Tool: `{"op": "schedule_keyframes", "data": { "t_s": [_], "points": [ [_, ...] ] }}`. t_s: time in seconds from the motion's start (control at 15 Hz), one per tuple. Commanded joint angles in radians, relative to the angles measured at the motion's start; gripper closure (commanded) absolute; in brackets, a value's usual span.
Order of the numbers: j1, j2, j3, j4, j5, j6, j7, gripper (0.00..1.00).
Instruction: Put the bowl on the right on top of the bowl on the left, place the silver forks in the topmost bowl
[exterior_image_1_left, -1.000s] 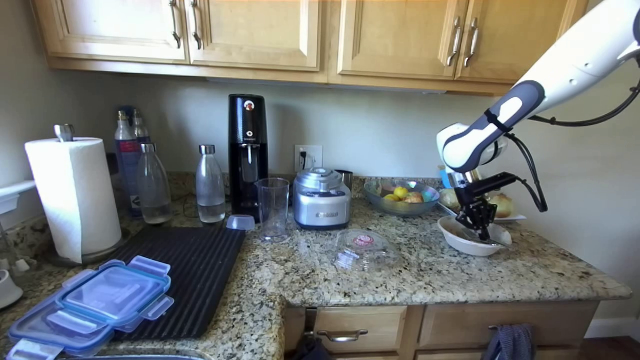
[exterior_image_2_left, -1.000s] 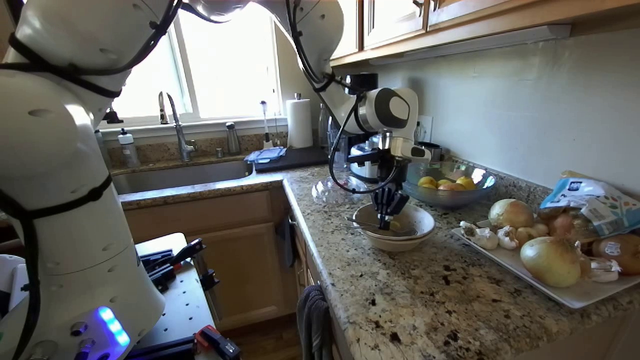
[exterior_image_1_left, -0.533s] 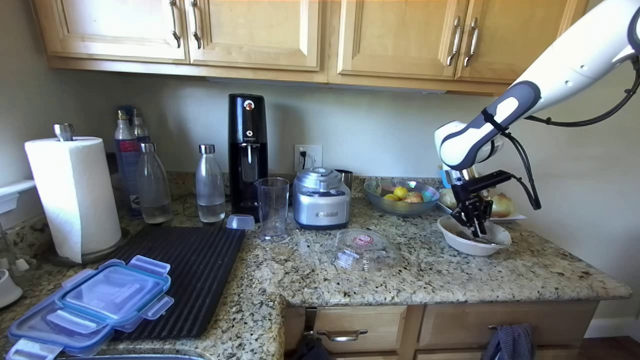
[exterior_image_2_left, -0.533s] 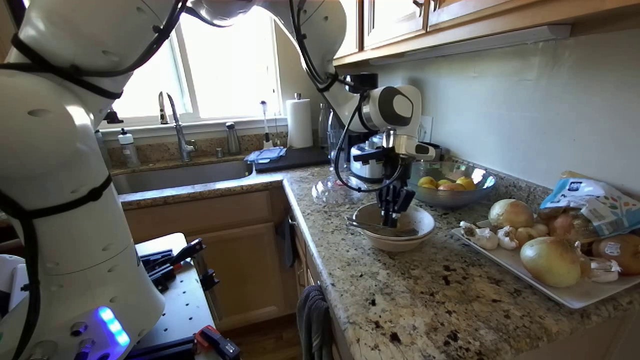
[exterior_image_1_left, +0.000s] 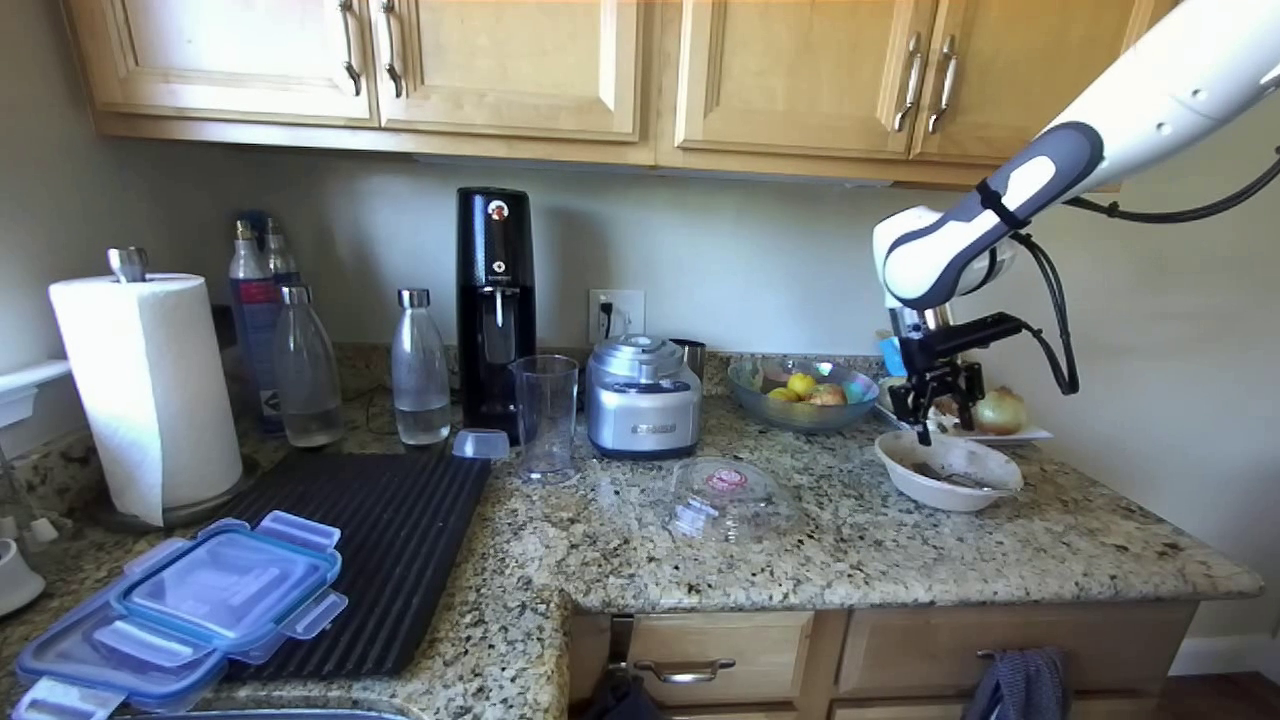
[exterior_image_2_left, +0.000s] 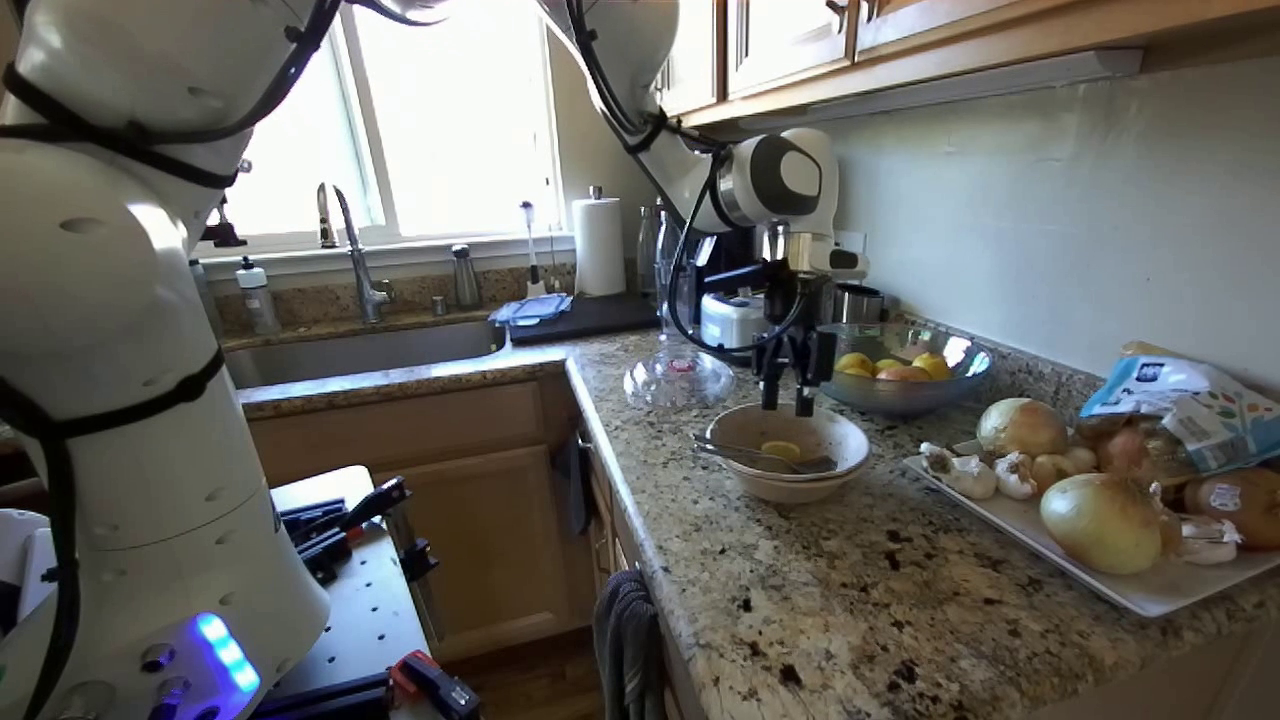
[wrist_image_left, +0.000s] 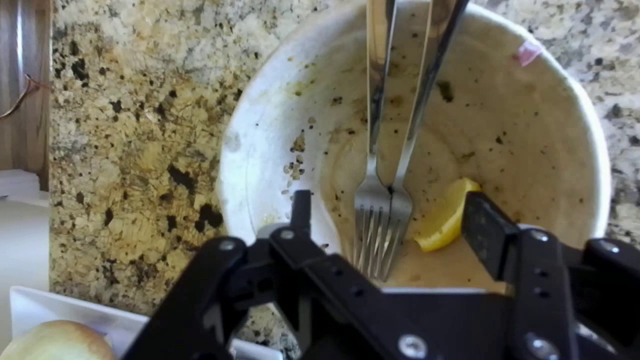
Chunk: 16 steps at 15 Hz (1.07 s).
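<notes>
Two pale bowls stand stacked on the counter; in an exterior view the topmost bowl (exterior_image_2_left: 842, 440) shows its rim just above the lower bowl (exterior_image_2_left: 790, 492). Inside lie two silver forks (wrist_image_left: 372, 192), side by side and partly overlapping, tines down on the bottom, handles resting over the rim. A lemon wedge (wrist_image_left: 445, 222) and food scraps share the topmost bowl (wrist_image_left: 530, 150). My gripper (exterior_image_2_left: 787, 405) hangs above the bowls with its jaws apart and nothing between them. From the wrist view, the fork tines sit below the gap between the fingers (wrist_image_left: 487, 232).
Behind the stack stands a glass fruit bowl (exterior_image_2_left: 900, 385). A white tray (exterior_image_2_left: 1130, 595) with onions and garlic lies close by. A clear plastic container (exterior_image_1_left: 735, 500) and a food processor (exterior_image_1_left: 645, 400) are farther along the counter, beneath wall cabinets (exterior_image_1_left: 800, 80).
A second ago the gripper was down inside the bowl with its jaws together at the forks. It has opened and risen clear, leaving both forks in the bowl, their handles closer together.
</notes>
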Motion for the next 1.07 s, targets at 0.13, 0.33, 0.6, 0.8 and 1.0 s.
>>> {"op": "schedule_keyframes", "data": {
  "t_s": [0.13, 0.33, 0.6, 0.8, 1.0],
  "points": [
    [0.015, -0.232, 0.0, -0.234, -0.012, 0.122, 0.084, 0.0],
    [0.015, -0.319, 0.003, -0.317, -0.014, 0.167, 0.117, 0.0],
    [0.014, -0.414, 0.016, -0.408, -0.014, 0.241, 0.154, 0.0],
    [0.0, -0.365, 0.032, -0.345, -0.005, 0.221, 0.125, 0.0],
    [0.0, -0.369, 0.037, -0.349, -0.004, 0.224, 0.127, 0.0]
  ]
}}
